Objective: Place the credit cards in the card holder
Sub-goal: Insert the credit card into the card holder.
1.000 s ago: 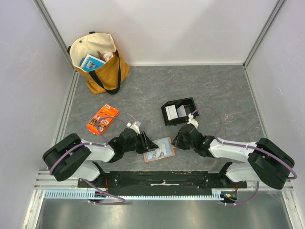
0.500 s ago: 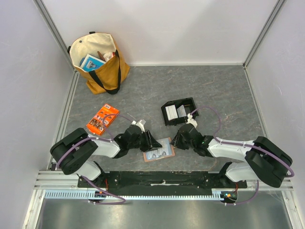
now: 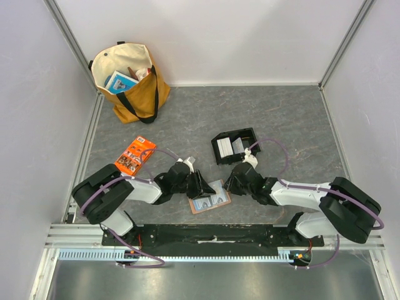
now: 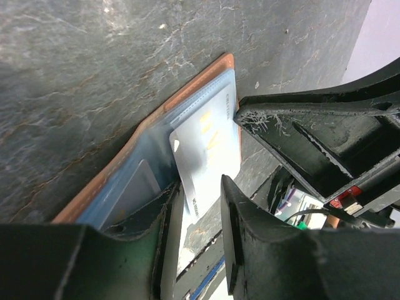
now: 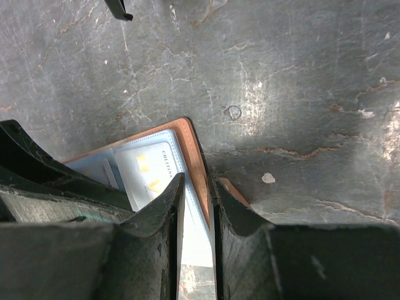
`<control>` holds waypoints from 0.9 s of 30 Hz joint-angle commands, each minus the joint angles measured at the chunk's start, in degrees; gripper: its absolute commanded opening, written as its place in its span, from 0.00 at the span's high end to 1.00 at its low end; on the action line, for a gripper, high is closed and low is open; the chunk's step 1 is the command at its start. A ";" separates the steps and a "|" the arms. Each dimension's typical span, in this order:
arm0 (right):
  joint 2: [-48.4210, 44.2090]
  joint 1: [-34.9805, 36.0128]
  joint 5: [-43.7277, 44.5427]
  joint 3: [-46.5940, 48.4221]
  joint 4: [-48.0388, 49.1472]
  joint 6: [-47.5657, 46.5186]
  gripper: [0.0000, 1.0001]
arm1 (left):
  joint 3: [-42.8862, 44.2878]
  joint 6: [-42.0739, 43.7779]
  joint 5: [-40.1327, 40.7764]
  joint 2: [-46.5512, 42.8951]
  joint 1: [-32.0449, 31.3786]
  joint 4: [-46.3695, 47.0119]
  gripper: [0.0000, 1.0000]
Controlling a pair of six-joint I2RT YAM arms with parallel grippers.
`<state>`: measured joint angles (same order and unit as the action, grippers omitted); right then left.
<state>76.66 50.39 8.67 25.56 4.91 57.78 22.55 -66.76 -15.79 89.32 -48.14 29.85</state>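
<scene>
The tan-brown card holder (image 3: 211, 199) lies open on the floor between my grippers, light-blue slotted face up (image 4: 134, 187). A white card with yellow marks (image 4: 209, 144) lies on that face, also seen in the right wrist view (image 5: 147, 175). My left gripper (image 3: 202, 185) is open, its fingers astride the card's near end (image 4: 200, 186). My right gripper (image 3: 230, 185) is shut on the holder's brown edge (image 5: 197, 156), the jaws nearly together around it (image 5: 197, 182). More pale credit cards (image 3: 225, 147) stand in the black tray (image 3: 250, 135).
An orange printed packet (image 3: 134, 155) lies just beyond the left arm. A tan tote bag (image 3: 129, 81) with items stands at the back left. Walls enclose the grey floor. The arms' base rail (image 3: 212, 234) runs along the near edge.
My left gripper has slid to the right, over the middle of the card holder, and its arm has stretched out. The right gripper and the holder have stayed almost in place.
</scene>
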 commanded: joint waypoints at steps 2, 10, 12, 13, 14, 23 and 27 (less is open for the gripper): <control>3.32 2.69 -2.87 0.45 -2.71 1.28 0.73 | 3.47 -2.58 -0.82 4.98 -2.05 -2.51 0.67; 2.62 2.78 -1.46 0.80 -4.64 1.37 0.75 | 4.08 -1.80 -0.82 5.61 -2.22 -3.65 0.75; 1.57 2.78 0.03 0.72 -6.30 1.28 0.73 | 4.79 0.13 -0.64 4.73 -2.05 -6.37 0.73; 0.95 2.78 1.25 0.98 -7.10 1.28 0.72 | 4.79 1.10 -0.47 4.03 -2.05 -7.77 0.73; -0.10 2.70 2.57 1.50 -8.24 0.85 0.71 | 5.22 2.06 -0.03 3.15 -2.05 -9.79 0.72; -6.52 2.69 8.65 5.64 -13.08 -3.46 0.68 | 10.94 13.40 6.21 -4.15 -2.13 -29.22 0.58; -7.67 2.69 6.81 6.52 -11.86 -5.13 0.68 | 12.43 15.17 8.32 -6.43 -2.05 -33.52 0.53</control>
<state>70.87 52.77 14.72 29.19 -6.94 55.16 33.01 -57.84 -12.16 85.54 -50.02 5.67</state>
